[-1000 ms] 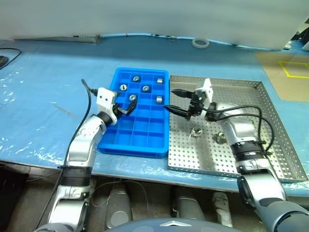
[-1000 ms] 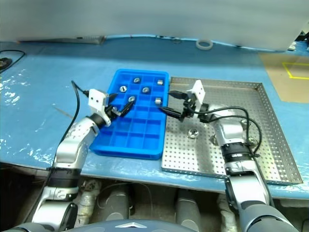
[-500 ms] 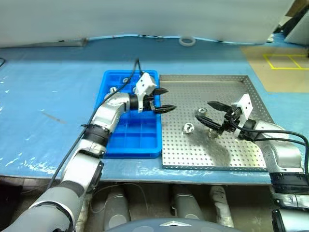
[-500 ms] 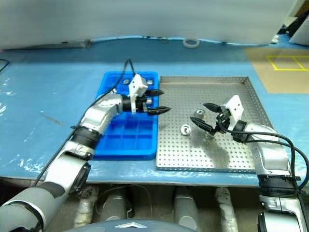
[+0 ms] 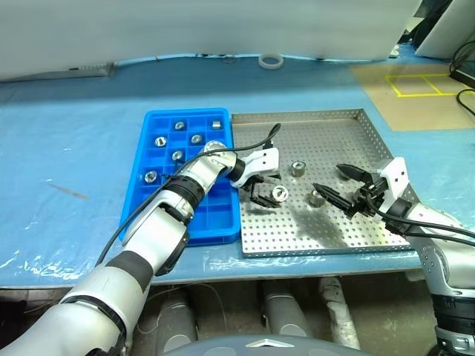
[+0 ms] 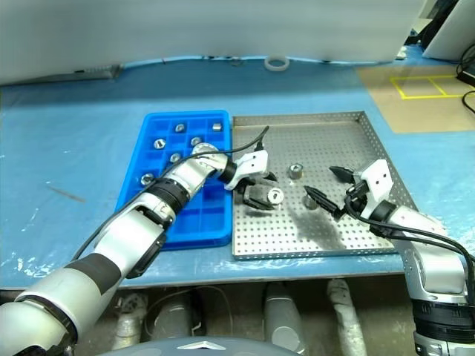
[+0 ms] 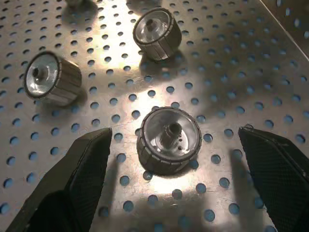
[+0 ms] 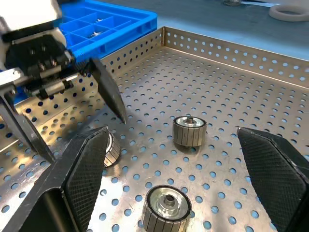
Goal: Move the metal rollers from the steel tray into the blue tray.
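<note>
A big blue sheet covers the tabletop. On it, toward the left, sits the blue tray, with its long side just beside the left rim of the steel tray. The two trays look like they touch or almost touch.

Seven metal rollers sit in the little squares at the far end of the blue tray, one to a square. The squares at its near end hold nothing.

The left gripper reaches across the blue tray and over the left part of the steel tray. Its two black fingers are spread wide. One roller stands on the holey floor between them, and neither finger touches it.

Three more rollers lie on the steel tray. One is a bit farther back, near the middle. Another is to the right of the first, near the middle too.

The right gripper hangs over the right part of the steel tray, pointing toward the middle. Its fingers are wide apart too and hold nothing. One fingertip is close to the roller near the middle.

Far back on the tabletop, near its far edge, lies a white tape ring.
</note>
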Available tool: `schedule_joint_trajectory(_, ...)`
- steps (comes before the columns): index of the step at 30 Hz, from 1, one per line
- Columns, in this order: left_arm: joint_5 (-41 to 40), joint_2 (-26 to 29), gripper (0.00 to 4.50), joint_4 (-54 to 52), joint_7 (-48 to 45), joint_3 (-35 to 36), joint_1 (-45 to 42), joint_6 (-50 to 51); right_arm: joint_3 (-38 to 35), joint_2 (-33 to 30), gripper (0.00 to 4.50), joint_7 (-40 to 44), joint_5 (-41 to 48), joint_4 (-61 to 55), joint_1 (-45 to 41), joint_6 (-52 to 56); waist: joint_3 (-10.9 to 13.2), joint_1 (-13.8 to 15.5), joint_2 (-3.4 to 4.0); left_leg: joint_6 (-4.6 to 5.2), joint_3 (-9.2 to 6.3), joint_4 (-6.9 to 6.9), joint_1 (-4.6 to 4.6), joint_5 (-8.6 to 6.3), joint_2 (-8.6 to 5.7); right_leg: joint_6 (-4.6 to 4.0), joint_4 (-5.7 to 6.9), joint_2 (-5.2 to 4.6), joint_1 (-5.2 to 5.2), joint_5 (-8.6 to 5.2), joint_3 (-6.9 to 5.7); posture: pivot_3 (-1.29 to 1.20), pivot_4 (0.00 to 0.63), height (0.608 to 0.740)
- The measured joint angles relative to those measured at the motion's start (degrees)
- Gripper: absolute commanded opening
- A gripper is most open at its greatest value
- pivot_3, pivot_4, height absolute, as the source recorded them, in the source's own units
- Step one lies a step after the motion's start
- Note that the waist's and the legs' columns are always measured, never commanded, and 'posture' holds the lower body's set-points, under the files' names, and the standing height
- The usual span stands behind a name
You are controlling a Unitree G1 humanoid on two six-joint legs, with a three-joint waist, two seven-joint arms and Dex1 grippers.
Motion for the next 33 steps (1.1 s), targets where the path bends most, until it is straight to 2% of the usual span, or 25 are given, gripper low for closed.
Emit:
schedule_joint_trajectory(1,1.30,-0.56,4.41,0.69,0.98,-0.51,-0.32,-0.98,-0.05,0.10,4.50,-0.42,0.18,-0.66,-0.01,0.00,-0.04,-0.15,0.05,0.02,0.00,0.01,0.00,-0.01,-0.01,0.00,-0.01,-0.01,0.02,0.00,0.00,-0.62,0.150,0.740)
schedule_joint_trajectory(4,3.96,-2.94,3.81,3.67,4.94,-0.96,-0.33,-2.64,-0.05,0.13,4.50,-1.24,0.54,-1.14,0.00,0.00,-0.08,-0.41,0.07,0.04,-0.02,0.05,-0.04,-0.02,-0.01,0.00,-0.02,-0.01,0.01,0.00,-0.02,-0.62,0.150,0.740)
schedule_joint_trajectory(11,4.76,-4.23,1.71,5.63,7.50,0.36,-0.57,-3.41,-0.04,0.13,4.50,-1.83,0.53,-1.13,0.07,-0.43,-0.08,-1.46,0.07,0.06,-0.07,0.06,-0.09,-0.01,-0.01,0.01,-0.05,-0.01,0.00,0.00,-0.10,-0.61,0.150,0.740)
schedule_joint_trajectory(16,4.25,-3.80,1.71,5.72,7.75,2.62,-0.66,-2.24,0.23,0.37,4.50,-1.79,0.53,-0.65,-0.89,-1.07,-0.08,-1.85,0.06,0.08,-0.09,0.07,-0.16,-0.02,-0.02,0.01,-0.07,-0.03,-0.05,0.00,-0.12,-0.57,0.150,0.740)
schedule_joint_trajectory(21,-3.48,-3.08,1.71,-0.10,8.68,11.75,1.03,3.47,3.09,1.81,4.50,0.66,1.37,1.74,-5.79,-0.97,-0.08,-1.74,0.07,0.23,-0.10,0.07,-0.17,0.07,0.00,-0.01,-0.01,-0.03,-0.09,0.01,-0.14,-0.46,0.150,0.740)
schedule_joint_trajectory(23,-6.88,-1.99,1.71,-8.33,9.82,15.19,4.75,6.56,5.71,2.74,4.50,2.87,2.24,3.08,-8.99,-0.87,-0.09,-1.66,0.08,0.23,-0.11,0.01,-0.17,0.07,0.03,-0.02,-0.01,-0.02,-0.10,0.01,-0.17,-0.38,0.150,0.740)
schedule_joint_trajectory(26,-11.95,-0.23,1.71,-25.23,13.63,19.81,14.88,10.99,9.40,4.53,4.50,6.11,2.33,7.84,-15.00,-1.01,-0.08,-1.40,0.07,0.25,-0.12,-0.02,-0.20,0.08,0.11,-0.04,0.01,0.02,-0.13,0.01,-0.23,-0.31,0.150,0.740)
schedule_joint_trajectory(33,-17.94,3.33,1.71,-54.32,24.94,26.14,30.47,20.81,16.20,8.44,4.50,12.97,0.44,19.66,-25.58,-3.97,-0.06,3.03,0.07,0.23,-0.07,0.00,-0.22,0.10,0.19,-0.06,0.07,0.01,-0.16,0.02,-0.29,-0.11,0.150,0.740)
